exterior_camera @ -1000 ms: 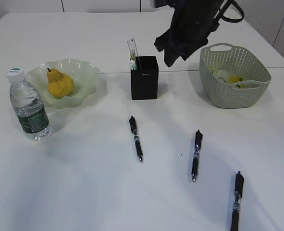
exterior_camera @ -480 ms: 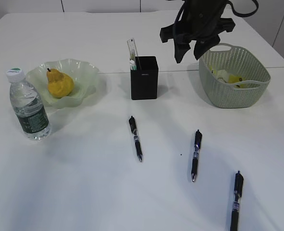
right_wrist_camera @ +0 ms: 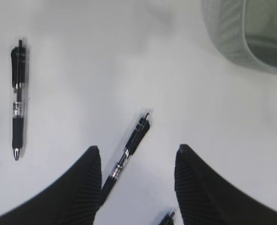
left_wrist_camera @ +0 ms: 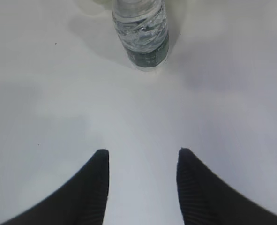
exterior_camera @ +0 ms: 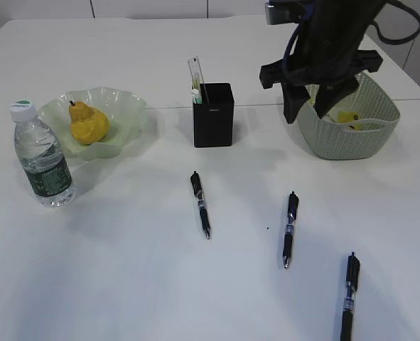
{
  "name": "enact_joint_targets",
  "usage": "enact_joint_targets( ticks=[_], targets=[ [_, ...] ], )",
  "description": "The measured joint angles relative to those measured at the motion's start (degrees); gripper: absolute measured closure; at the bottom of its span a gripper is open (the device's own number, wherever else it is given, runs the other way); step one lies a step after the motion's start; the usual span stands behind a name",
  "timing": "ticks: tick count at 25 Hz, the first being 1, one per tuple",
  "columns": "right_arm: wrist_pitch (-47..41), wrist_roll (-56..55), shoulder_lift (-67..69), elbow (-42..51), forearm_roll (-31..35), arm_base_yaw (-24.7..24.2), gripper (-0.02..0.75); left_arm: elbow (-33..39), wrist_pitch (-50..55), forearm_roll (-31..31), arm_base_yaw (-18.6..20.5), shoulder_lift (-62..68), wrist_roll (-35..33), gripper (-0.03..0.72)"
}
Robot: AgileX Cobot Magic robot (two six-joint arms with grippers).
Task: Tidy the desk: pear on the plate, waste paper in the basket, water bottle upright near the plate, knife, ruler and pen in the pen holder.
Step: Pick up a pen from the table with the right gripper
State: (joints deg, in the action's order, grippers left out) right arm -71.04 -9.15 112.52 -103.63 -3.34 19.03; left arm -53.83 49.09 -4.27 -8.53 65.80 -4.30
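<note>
A yellow pear [exterior_camera: 89, 123] lies on the pale green plate [exterior_camera: 128, 106]. The water bottle [exterior_camera: 42, 156] stands upright left of the plate and also shows in the left wrist view [left_wrist_camera: 140, 33]. The black pen holder [exterior_camera: 214, 117] holds a clear ruler [exterior_camera: 196, 71] and a small white-green item. Three black pens lie on the table: left [exterior_camera: 201, 204], middle [exterior_camera: 289, 229], right [exterior_camera: 349, 293]. Crumpled paper [exterior_camera: 346, 116] lies in the basket [exterior_camera: 337, 145]. My right gripper [exterior_camera: 305, 112] hangs open and empty, high by the basket's left rim. My left gripper [left_wrist_camera: 143, 157] is open and empty over bare table.
The right wrist view shows my right gripper [right_wrist_camera: 138, 152] above the middle pen [right_wrist_camera: 129, 152], with the left pen [right_wrist_camera: 17, 98] farther off and the basket wall [right_wrist_camera: 227, 33] at the top right. A second white table adjoins behind.
My right arm has swung right and down from above the pen holder to the basket's left side, empty. Nothing on the table has moved.
</note>
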Motion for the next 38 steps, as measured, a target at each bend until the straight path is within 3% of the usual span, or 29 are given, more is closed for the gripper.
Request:
enact_joint_targets(
  ticks=[19,29,38],
  targets=[
    [0.66,-3.79,-12.72,27.56,5.35,0.00,0.331,0.00,0.98,0.10,0.00,0.00,0.00,0.358],
    [1.29,-3.92,-13.53,37.86,14.03,0.00,0.332,0.00,1.21,0.10,0.00,0.00,0.00,0.358],
    [4.50,-8.10,-13.66,43.10,13.81,0.00,0.332,0.00,1.10,0.10,0.00,0.00,0.00,0.358]
  ],
)
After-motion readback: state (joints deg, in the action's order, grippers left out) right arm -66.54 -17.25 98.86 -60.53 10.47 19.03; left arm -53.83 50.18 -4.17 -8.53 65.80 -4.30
